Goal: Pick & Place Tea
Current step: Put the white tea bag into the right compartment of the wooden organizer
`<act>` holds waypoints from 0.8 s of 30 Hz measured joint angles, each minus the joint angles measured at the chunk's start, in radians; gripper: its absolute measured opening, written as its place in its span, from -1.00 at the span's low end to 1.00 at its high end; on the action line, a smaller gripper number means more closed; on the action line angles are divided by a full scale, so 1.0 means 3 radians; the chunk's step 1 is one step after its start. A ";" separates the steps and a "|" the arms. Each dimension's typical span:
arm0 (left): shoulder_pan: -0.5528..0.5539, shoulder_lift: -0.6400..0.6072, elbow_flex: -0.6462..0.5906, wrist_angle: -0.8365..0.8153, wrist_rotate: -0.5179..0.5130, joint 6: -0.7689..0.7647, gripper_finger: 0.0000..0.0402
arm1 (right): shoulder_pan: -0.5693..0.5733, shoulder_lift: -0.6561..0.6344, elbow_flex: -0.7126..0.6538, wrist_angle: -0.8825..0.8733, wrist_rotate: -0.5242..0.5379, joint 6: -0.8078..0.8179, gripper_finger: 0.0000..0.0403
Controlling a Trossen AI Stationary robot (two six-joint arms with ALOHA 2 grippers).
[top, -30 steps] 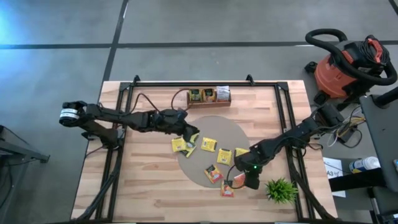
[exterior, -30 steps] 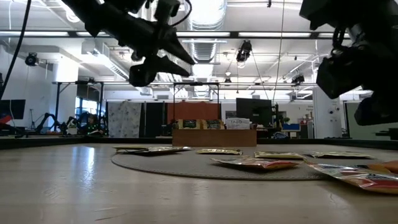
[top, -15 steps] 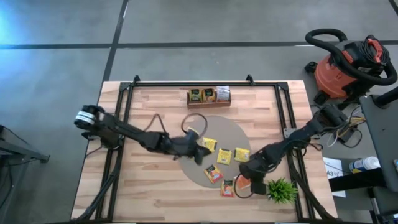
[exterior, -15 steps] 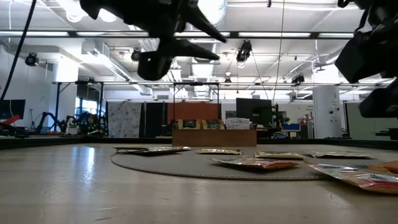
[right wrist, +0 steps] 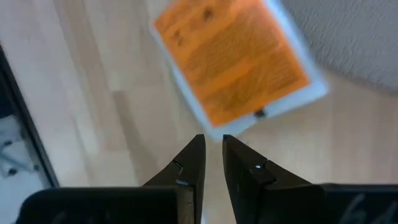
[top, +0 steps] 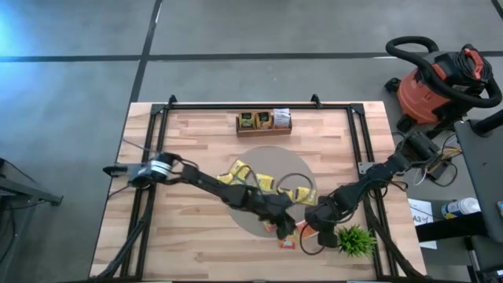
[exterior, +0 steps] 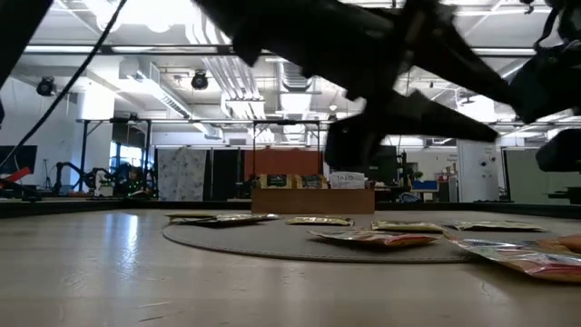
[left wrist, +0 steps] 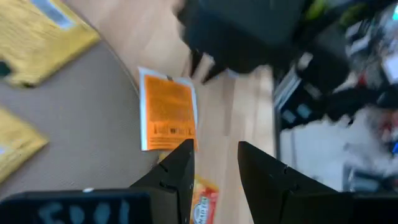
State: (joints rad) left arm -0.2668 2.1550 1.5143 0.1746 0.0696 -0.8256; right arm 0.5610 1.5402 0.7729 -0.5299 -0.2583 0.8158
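Observation:
Tea packets lie flat on a round grey mat (top: 277,159): yellow ones (top: 236,170) toward its far side and orange-red ones (top: 288,241) at its near right edge. My left gripper (top: 284,228) (left wrist: 216,167) is open and hovers above an orange packet (left wrist: 168,111) that lies half on the mat's edge and half on the wood. My right gripper (top: 316,230) (right wrist: 212,144) hangs just right of that same packet (right wrist: 239,62). Its fingers are all but shut and touch nothing. A second orange-red packet (left wrist: 203,200) shows under my left fingers.
A brown wooden tray (top: 263,120) holding more packets stands at the table's far edge. A small green plant (top: 355,240) sits right beside my right gripper. A black frame rail (top: 369,169) runs along the table's sides. A red shop vacuum (top: 436,79) stands off the table.
My left arm has swept from the mat's far left side, near the tray, across the mat toward the near right. It now ends over the orange packets, close beside my right gripper. No packet has moved.

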 joint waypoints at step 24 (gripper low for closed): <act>-0.0002 0.0618 0.0881 -0.1025 -0.0208 0.0568 -0.42 | -0.0016 0.0001 -0.0344 0.0833 0.1272 -0.0814 -0.73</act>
State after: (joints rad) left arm -0.2674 2.3405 1.7786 -0.1328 0.0072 -0.6552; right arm 0.5563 1.5406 0.6695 -0.2801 0.1232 0.5715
